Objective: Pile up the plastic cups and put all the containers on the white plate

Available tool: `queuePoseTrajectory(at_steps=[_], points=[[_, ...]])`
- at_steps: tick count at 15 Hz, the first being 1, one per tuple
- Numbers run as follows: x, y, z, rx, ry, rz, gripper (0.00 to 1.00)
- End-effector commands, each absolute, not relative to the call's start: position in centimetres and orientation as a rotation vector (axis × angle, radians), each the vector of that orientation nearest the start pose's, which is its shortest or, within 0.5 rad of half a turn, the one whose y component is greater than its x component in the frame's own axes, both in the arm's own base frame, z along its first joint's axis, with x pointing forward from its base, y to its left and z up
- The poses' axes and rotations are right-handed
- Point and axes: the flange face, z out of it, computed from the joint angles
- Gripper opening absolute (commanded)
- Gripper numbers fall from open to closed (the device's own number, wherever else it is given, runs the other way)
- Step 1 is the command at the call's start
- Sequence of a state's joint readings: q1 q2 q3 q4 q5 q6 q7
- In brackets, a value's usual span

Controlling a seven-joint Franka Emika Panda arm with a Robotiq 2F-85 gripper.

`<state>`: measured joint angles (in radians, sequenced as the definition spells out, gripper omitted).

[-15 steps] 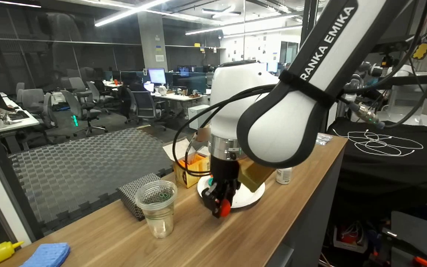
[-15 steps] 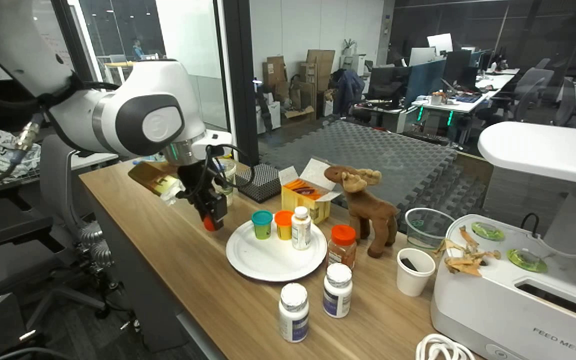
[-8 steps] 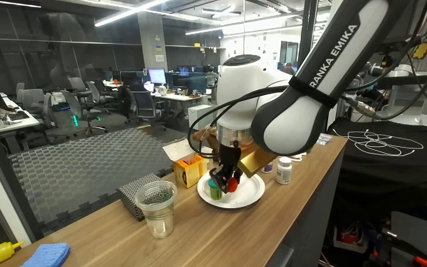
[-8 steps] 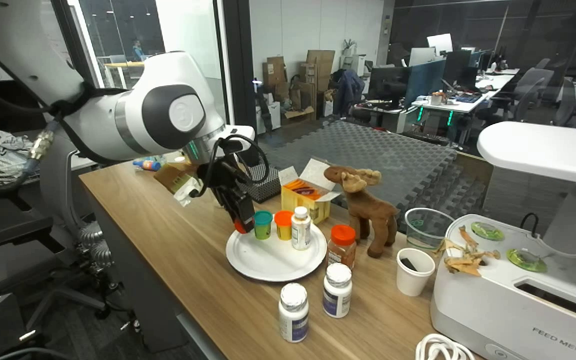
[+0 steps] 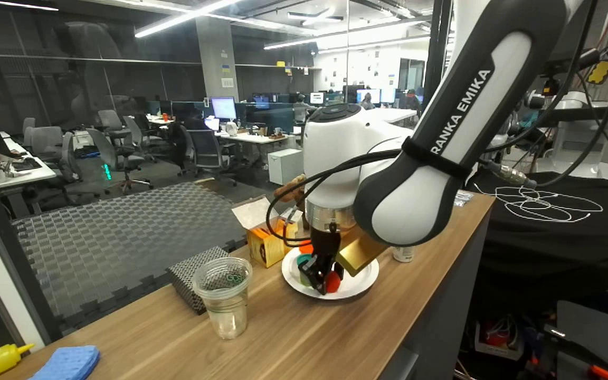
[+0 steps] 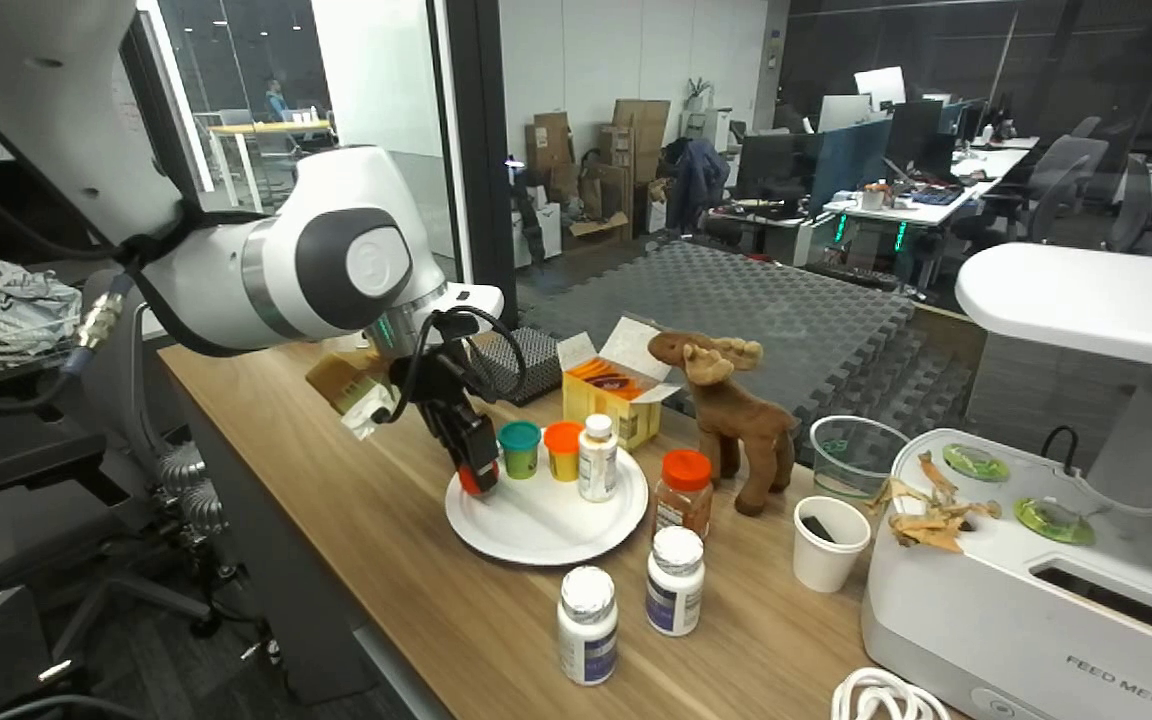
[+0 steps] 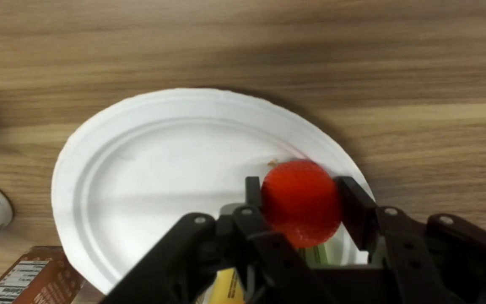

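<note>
Close to rim of white plate (image 7: 167, 164), pincer (image 7: 300, 196) clasping red round object (image 7: 303, 207) — free surface alongside, teal container (image 6: 521, 455) near.

Wooden counter (image 5: 304, 340) runs below tool (image 5: 330, 281). Grey floor mat (image 5: 140, 232) lies beyond, lower. Office chairs (image 5: 205, 146), desks (image 5: 255, 138) stand farther off. Strip lights (image 5: 182, 20) glow high above.

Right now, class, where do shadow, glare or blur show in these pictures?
Wrist view: a soft shadow edges part of the white plate, and the red round object looks slightly blurred; an exterior view: a ceiling light glares white; an exterior view: print on the plate's white bottle is illegible.
</note>
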<state>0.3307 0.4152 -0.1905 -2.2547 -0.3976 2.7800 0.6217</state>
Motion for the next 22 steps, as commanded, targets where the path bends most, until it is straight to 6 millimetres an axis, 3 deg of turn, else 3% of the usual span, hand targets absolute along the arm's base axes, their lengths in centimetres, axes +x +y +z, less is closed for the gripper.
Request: queuePoseTrajectory(at_steps=[1, 4, 5, 6, 10, 15, 22], points=[[54.5, 9.9, 18.5, -3.297, 0.177, -0.302, 0.29], [54.6, 9.9, 18.7, -3.300, 0.173, -0.311, 0.31], [54.6, 9.9, 18.8, -3.301, 0.174, -0.312, 0.61], [54.6, 9.9, 18.8, -3.301, 0.172, -0.313, 0.74], [54.7, 9.6, 19.5, -3.304, 0.174, -0.334, 1.00], [55.0, 8.7, 21.7, -3.317, 0.219, -0.419, 1.00], [56.7, 2.5, 24.7, -3.308, 0.292, -0.524, 1.00]])
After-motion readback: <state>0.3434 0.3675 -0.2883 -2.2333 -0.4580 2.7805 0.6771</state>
